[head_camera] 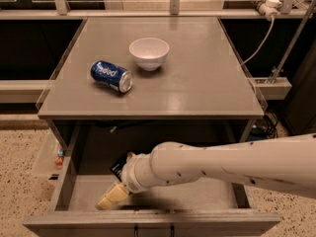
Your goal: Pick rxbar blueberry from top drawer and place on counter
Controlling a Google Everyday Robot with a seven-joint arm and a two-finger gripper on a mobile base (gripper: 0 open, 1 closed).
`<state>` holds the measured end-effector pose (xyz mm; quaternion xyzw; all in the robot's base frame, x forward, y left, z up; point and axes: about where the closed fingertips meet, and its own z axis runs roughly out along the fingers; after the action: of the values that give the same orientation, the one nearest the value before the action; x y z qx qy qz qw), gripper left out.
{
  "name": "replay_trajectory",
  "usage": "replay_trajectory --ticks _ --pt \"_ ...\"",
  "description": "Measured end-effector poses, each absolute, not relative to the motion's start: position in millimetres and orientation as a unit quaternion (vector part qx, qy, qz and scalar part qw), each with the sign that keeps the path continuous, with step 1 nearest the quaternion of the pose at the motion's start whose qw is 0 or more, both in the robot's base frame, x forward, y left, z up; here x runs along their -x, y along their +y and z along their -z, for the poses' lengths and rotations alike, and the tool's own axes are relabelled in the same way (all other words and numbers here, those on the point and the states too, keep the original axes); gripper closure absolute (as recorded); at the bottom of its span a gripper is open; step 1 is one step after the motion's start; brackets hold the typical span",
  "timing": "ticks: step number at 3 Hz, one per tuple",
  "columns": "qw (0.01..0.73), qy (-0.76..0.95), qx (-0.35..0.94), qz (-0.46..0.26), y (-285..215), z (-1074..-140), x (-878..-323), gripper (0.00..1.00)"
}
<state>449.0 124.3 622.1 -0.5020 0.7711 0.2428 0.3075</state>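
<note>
The top drawer stands pulled open below the counter. My gripper is inside the drawer, low over its grey floor at the front left, with the white arm reaching in from the right. A small dark flat wrapper with pale marks, the rxbar blueberry, shows tilted right behind the gripper's wrist. It is not held, only beside the open gripper.
A blue soda can lies on its side on the counter's left half. A white bowl stands behind it near the middle. Pale ledges flank the counter, and a cable hangs at the right.
</note>
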Motion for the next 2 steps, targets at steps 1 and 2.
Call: replay_trajectory --ticks 1,2 --pt "0.313 0.773 0.504 -0.226 130.3 -606.8 -446.6 0.00" --pt "0.312 0.776 0.505 -0.215 132.1 -593.0 -446.8 0.00"
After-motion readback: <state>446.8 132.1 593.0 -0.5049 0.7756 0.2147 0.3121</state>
